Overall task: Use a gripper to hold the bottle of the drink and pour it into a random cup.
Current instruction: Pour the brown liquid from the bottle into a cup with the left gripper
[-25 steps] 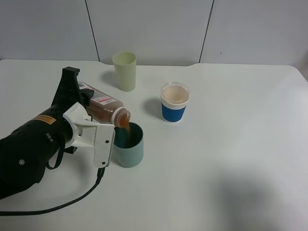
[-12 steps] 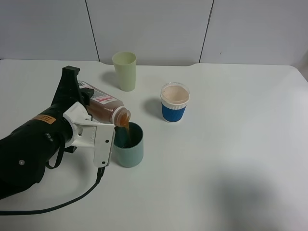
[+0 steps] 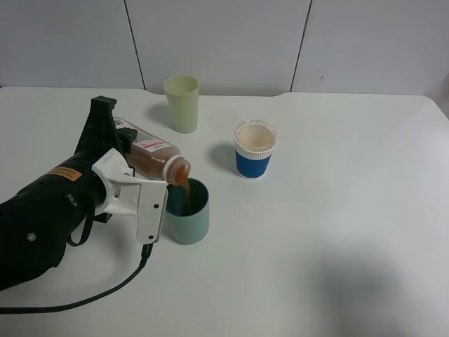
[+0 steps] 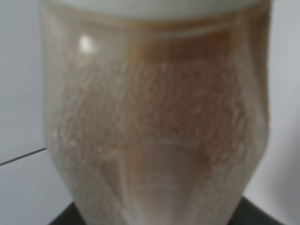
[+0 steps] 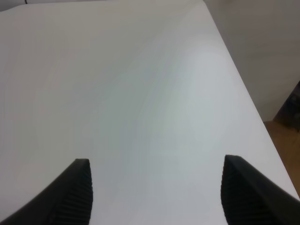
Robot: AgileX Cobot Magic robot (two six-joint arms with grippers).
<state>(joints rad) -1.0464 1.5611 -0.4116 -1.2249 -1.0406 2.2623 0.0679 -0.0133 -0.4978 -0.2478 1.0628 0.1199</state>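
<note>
My left gripper (image 3: 133, 175), black with white jaw parts and an orange label, is shut on the clear bottle (image 3: 149, 156) with a pink-and-white label. The bottle is tipped over, its open neck above the teal-green cup (image 3: 187, 211). A thin stream of brown drink (image 3: 179, 184) runs from the neck into the cup. The left wrist view is filled by the bottle (image 4: 154, 117), blurred, with brown drink inside. My right gripper (image 5: 154, 194) is open and empty above bare table; it is out of the exterior view.
A pale yellow-green tumbler (image 3: 182, 103) stands at the back. A blue-sleeved white paper cup (image 3: 254, 149) stands right of the bottle's neck. A black cable (image 3: 84, 302) trails from the left gripper to the front. The table's edge (image 5: 243, 93) shows in the right wrist view.
The bottle is tipped as before; the drink keeps flowing into the teal-green cup. The gripper and cups have not moved.
</note>
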